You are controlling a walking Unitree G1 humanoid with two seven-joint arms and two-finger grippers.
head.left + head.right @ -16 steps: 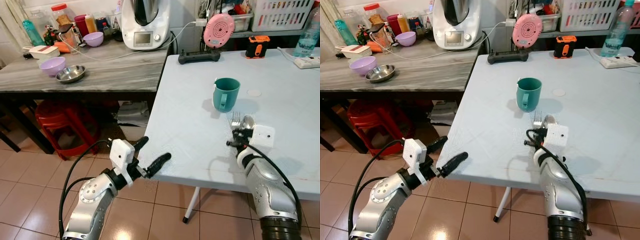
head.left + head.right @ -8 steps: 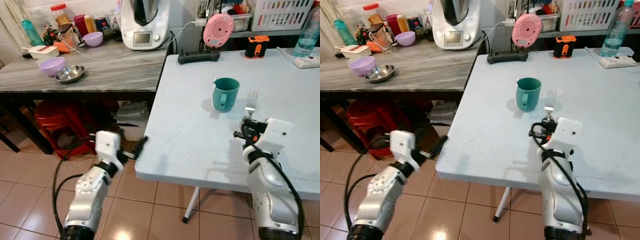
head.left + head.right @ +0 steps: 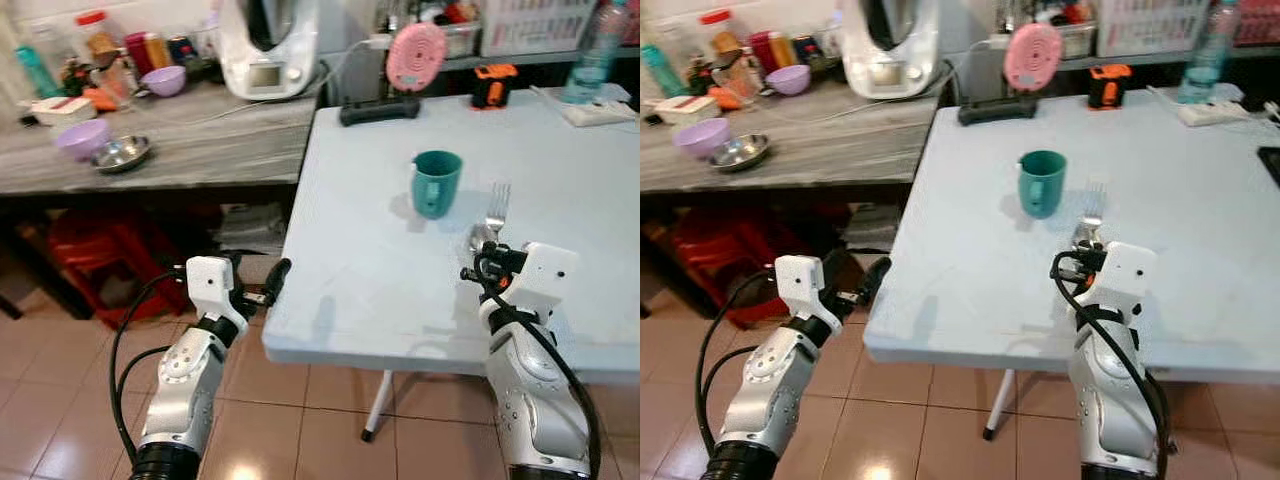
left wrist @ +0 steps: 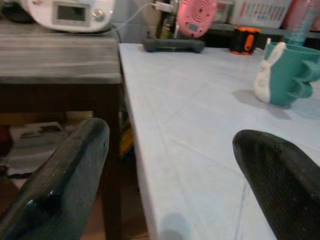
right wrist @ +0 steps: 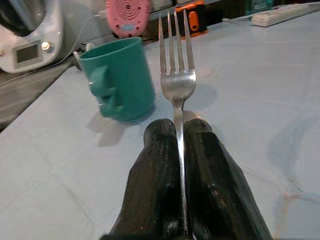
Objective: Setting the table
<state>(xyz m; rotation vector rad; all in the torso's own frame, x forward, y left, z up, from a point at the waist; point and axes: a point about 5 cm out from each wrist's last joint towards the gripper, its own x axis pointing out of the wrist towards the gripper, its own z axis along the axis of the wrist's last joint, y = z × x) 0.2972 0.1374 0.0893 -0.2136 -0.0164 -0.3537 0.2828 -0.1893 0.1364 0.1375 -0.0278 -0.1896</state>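
Observation:
A teal mug [image 3: 437,182] stands in the middle of the pale blue table [image 3: 360,260]. My right gripper [image 3: 487,264] hovers over the table's front right part, shut on a metal fork [image 3: 497,205]. The fork's tines point away from me, just right of the mug [image 5: 122,80]; in the right wrist view the fork [image 5: 176,75] is pinched between both fingers [image 5: 160,150]. A spoon's bowl [image 3: 479,237] lies on the table by that gripper. My left gripper [image 3: 262,284] is open and holds nothing, low beside the table's front left corner.
A grey counter [image 3: 200,140] on the left carries a purple bowl [image 3: 82,138], a steel bowl [image 3: 118,153] and a white appliance [image 3: 262,45]. Red stools [image 3: 85,250] stand under it. At the table's far edge are a black power strip [image 3: 378,108], an orange device [image 3: 491,83] and a bottle [image 3: 590,55].
My right gripper has raised the fork from beside the spoon and carried it a little forward, tines now beside the mug. My left arm has drawn back leftward.

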